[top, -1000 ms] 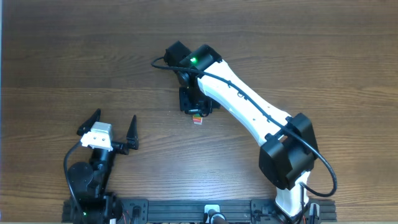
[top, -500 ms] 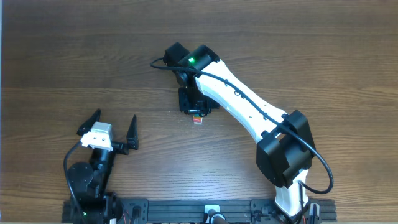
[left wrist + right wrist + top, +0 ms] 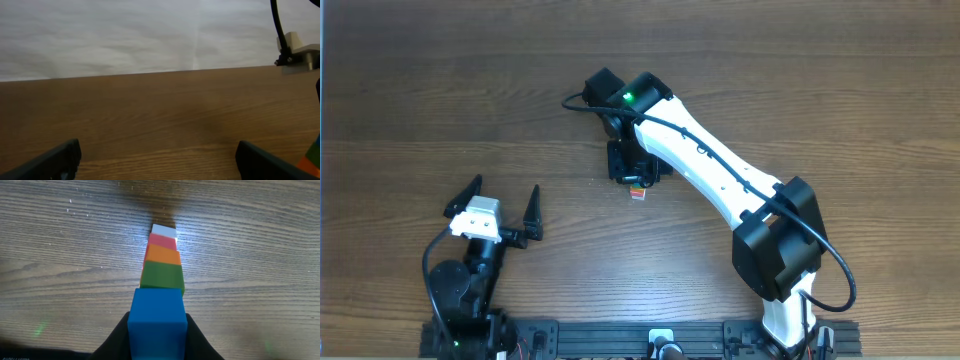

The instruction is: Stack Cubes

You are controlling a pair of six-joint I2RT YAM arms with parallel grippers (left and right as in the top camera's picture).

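Note:
A tower of cubes (image 3: 161, 255) stands on the wooden table (image 3: 820, 90), white at the bottom, then red, orange and green. A blue cube (image 3: 157, 315) rests on top of the green one. My right gripper (image 3: 157, 332) is shut on the blue cube, one finger on each side. From above, the right gripper (image 3: 635, 165) hangs over the table's middle, and the tower's foot (image 3: 637, 192) peeks out below it. My left gripper (image 3: 502, 205) stands open near the front left, holding nothing. The left wrist view catches a corner of the tower (image 3: 312, 156).
Bare wood surrounds the tower on all sides. The right arm (image 3: 720, 170) stretches diagonally from its base at the front right to the middle. A pale wall (image 3: 150, 35) rises behind the table's far edge.
The right arm's elbow has shifted a little to the left. The gripper, the tower and the left arm have stayed put.

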